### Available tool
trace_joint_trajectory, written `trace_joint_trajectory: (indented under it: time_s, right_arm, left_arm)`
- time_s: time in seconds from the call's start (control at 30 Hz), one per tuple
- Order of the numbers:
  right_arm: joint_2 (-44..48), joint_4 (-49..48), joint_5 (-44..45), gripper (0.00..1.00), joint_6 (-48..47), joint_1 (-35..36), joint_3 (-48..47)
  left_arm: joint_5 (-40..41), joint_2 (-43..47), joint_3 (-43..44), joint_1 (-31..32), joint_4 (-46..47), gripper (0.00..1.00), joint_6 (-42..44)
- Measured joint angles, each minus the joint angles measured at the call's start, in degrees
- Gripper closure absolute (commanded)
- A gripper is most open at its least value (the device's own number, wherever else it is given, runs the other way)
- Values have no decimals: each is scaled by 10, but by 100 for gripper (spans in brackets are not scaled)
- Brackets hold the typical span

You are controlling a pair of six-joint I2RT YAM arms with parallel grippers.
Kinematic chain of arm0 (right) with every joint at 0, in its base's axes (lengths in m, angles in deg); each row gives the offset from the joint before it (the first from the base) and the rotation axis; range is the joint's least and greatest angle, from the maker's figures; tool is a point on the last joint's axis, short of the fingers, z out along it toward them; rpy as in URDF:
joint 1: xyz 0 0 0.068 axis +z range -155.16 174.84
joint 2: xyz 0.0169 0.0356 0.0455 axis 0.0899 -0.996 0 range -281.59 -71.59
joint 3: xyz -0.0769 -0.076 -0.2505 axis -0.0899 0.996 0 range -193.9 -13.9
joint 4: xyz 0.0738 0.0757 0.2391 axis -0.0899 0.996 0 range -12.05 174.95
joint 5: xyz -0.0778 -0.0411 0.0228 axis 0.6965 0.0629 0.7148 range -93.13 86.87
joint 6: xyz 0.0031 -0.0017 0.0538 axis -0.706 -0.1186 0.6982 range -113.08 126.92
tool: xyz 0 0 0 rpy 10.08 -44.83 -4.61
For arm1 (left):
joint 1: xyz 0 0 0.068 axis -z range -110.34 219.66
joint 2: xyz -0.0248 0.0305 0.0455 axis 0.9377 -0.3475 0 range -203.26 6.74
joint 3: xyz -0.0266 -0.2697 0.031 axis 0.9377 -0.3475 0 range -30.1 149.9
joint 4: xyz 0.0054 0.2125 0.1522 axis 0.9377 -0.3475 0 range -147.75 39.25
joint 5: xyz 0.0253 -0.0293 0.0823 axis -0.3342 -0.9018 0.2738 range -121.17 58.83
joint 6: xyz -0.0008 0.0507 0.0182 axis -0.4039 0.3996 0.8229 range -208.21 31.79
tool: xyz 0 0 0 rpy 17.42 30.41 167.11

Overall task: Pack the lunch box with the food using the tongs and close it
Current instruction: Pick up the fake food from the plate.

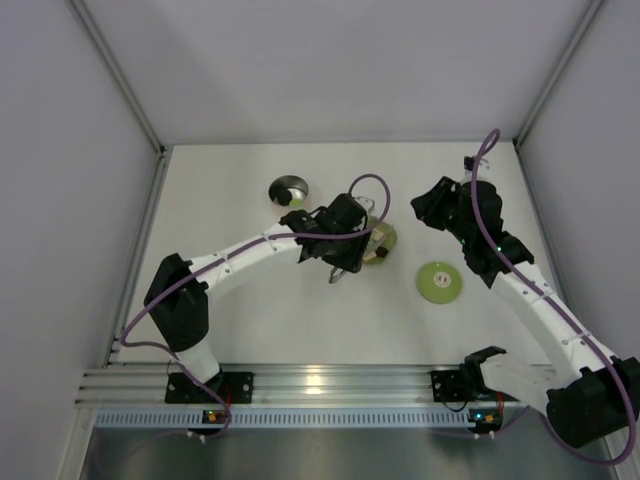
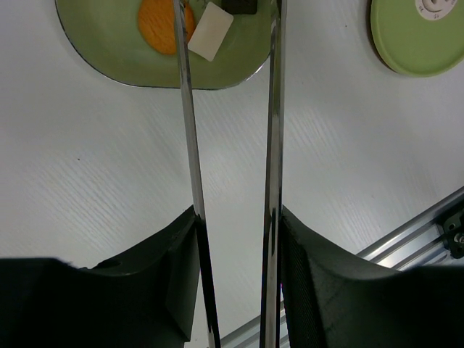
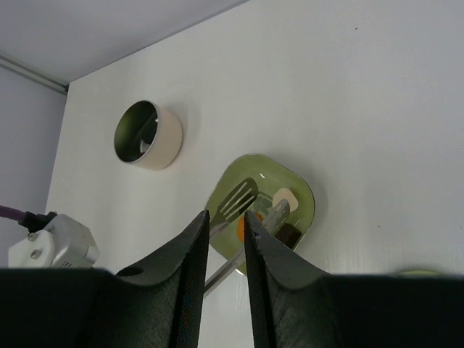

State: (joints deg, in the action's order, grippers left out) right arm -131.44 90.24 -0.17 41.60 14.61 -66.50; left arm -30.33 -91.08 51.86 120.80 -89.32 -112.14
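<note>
My left gripper (image 2: pixel 238 214) is part open around the tongs (image 2: pixel 274 130), one silver arm against each finger. In the top view the left gripper (image 1: pixel 340 262) sits just left of the green dish (image 1: pixel 388 238). The tongs' slotted tips (image 3: pixel 243 197) stand apart over the dish (image 3: pixel 290 177). The food lies there: an orange piece (image 2: pixel 161 25), a cream piece (image 2: pixel 210 32) and a black piece (image 3: pixel 288 233). The lunch box (image 1: pixel 289 190) stands uncovered at the back left, its lid (image 1: pixel 438 281) flat on the table to the right. My right gripper (image 3: pixel 226 214) hovers behind the dish, open a little, with nothing between its fingers.
An aluminium rail (image 1: pixel 320 385) runs along the near table edge. Grey walls close in the table on three sides. A purple cable with a white connector (image 3: pixel 54 243) hangs by the right wrist. The right gripper (image 1: pixel 428 208) is above the table right of the dish.
</note>
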Motion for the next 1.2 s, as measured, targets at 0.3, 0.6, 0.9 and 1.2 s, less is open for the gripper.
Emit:
trace_joint_trajectory:
  time_s: [0.3,0.6,0.9,1.2]
  right_arm:
    - [0,2,1,74,0,0,0]
    - [0,3,6,74,-2,0,0]
    - [0,7,8,74,-2,0,0]
    - [0,7,9,74,-2,0,0]
  left_arm:
    - [0,-33,-1,3,7,53,-1]
    - [1,-63,0,3,17,53,-2]
    - [10,-77,0,3,21,54,-2]
    - [18,-77,0,3,21,63,-1]
